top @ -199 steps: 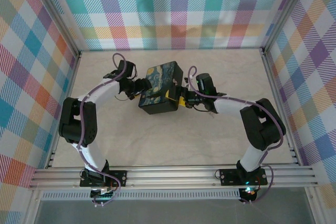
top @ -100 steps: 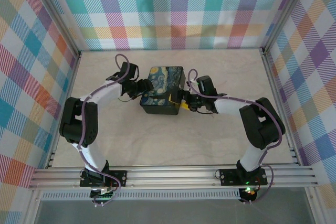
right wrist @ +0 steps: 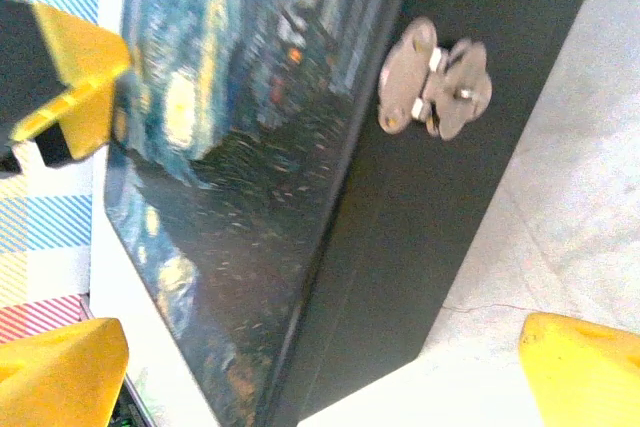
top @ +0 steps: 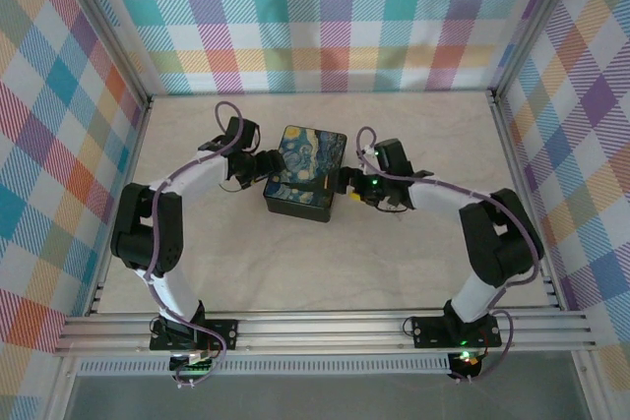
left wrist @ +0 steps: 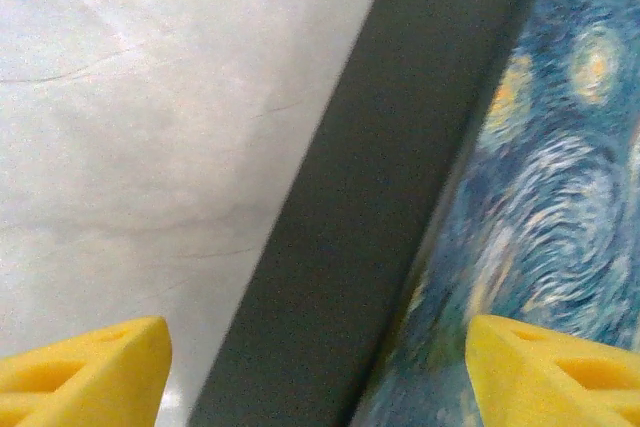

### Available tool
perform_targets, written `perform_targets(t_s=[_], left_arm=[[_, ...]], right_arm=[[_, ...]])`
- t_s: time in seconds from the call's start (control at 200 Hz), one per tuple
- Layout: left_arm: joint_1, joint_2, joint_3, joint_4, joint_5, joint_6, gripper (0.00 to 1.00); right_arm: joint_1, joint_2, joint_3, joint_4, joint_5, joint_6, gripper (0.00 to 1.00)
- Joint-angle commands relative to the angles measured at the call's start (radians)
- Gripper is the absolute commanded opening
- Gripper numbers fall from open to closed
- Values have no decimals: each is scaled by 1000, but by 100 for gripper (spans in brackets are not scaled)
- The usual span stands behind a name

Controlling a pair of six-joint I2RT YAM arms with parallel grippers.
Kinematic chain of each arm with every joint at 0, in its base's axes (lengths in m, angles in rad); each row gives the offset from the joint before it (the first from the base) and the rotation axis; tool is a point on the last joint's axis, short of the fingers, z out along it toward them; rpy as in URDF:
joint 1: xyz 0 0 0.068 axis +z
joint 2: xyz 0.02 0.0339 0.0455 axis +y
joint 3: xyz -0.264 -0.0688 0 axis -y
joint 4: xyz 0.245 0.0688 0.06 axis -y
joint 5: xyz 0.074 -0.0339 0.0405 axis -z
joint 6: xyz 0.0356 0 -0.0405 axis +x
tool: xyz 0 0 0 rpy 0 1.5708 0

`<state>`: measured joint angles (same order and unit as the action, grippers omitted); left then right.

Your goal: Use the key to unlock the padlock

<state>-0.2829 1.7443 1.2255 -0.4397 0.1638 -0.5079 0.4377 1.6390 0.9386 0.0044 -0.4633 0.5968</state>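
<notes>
Yellow-tipped left end effector (top: 264,166) at L side of dark starry-night painted tin box (top: 305,182): jaws spread wide, nothing held. In wrist view, yellow fingers (left wrist: 85,372) straddling tin box's top edge, one over pale marbled surface (top: 394,263), other over painted lid, neither seen pressing. Spread wider than a sec ago.

Tin box: tipped & skewed btwn both arms a sec ago, now flat on surface, mid-workspace, roughly square to cam. Small silver metal hasp (right wrist: 432,92) on dark R side wall, facing right wrist cam; nothing hanging from it on the side seen.

Right end effector (top: 345,184) just beside that wall, jaws fully apart, empty, shifted slightly R vs. half a sec ago.

Meaning, as a judgement: tin box set down & let go, repositioning done w/ hasp side turned to R arm; unlocking itself apparently done. Brass padlock & key: location can't be told from these views, poss. hidden by tin box or arms. Next likely: both arms draw back from tin box, empty.
</notes>
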Motion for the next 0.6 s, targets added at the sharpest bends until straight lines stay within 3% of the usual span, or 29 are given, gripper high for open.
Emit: perform_targets(t_s=[0.0,0.04,0.065,0.22,0.3,0.38,0.435,0.595], left_arm=[[14,-92,28,-108,-71,66,86],[25,-122,30,-101,-86,80,91],[36,-142,29,-95,-105,90,100],[141,-223,-24,-52,-250,268,100],[180,-285,-170,122,-305,445,99],[181,-365,-395,431,-351,605,99],[188,-403,-524,602,-440,592,100],[213,-360,-661,792,-430,519,100]], right_arm=[[-76,-132,9,-84,58,-110,100],[-121,-175,-5,-104,65,-135,100],[-153,-204,-17,-118,73,-153,100],[-321,-372,-129,-146,226,-267,100],[-333,-448,-200,-111,370,-343,100],[-347,-515,-262,-67,486,-388,100],[-365,-556,-301,-46,558,-407,100],[-432,-582,-422,76,621,-421,100]])
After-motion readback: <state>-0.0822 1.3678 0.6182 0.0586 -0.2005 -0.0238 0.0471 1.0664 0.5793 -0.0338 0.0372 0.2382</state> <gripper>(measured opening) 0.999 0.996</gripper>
